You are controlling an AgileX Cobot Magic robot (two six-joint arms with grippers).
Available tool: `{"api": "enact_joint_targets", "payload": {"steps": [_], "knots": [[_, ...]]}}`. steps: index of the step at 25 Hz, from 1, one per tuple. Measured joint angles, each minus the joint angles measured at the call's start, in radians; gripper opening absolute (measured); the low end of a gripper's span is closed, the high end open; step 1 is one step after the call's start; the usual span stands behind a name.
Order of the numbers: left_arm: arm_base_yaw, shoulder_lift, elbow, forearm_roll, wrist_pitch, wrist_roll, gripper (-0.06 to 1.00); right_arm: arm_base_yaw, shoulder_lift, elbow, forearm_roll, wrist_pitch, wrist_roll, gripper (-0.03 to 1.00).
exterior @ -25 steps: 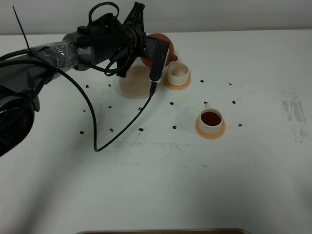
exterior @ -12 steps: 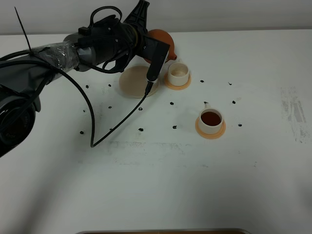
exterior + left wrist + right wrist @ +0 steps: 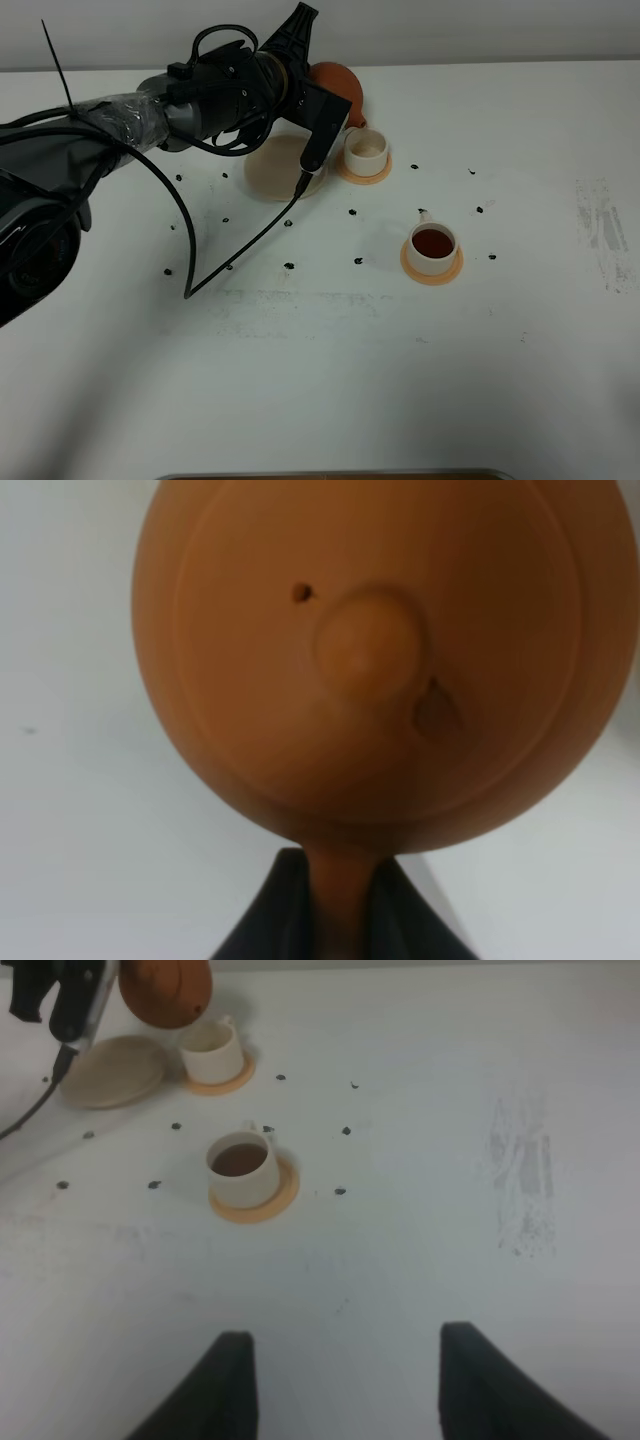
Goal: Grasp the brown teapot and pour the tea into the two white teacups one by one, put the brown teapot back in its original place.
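Observation:
My left gripper (image 3: 340, 912) is shut on the loop handle of the brown teapot (image 3: 365, 650), whose knobbed lid fills the left wrist view. From above, the teapot (image 3: 340, 86) hangs in the air just behind the far white teacup (image 3: 366, 148), which looks pale inside. The near teacup (image 3: 433, 246) holds dark tea. Each cup stands on an orange coaster (image 3: 432, 270). The beige saucer (image 3: 283, 168) lies bare under the left arm. My right gripper (image 3: 345, 1385) stands open over bare table, well short of the near cup (image 3: 243, 1168) and the teapot (image 3: 165, 990).
A black cable (image 3: 235, 262) trails from the left wrist across the table left of the saucer. Small black marks (image 3: 358, 261) dot the white tabletop around the cups. A grey scuffed patch (image 3: 600, 230) lies at the right.
The left arm has turned the teapot a little, just behind the far cup. The cable has swung with it. The cups have not moved.

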Motion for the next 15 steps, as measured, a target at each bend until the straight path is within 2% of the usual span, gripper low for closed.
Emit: {"api": "enact_joint_targets", "payload": {"steps": [6,15], "knots": [[0.0,0.0,0.0,0.077,-0.015,0.0,0.12,0.0,0.0,0.0,0.0,0.0,0.0,0.44],[0.0,0.004,0.0,0.133,-0.067,0.0,0.12,0.0,0.0,0.0,0.0,0.0,0.0,0.44]]}}
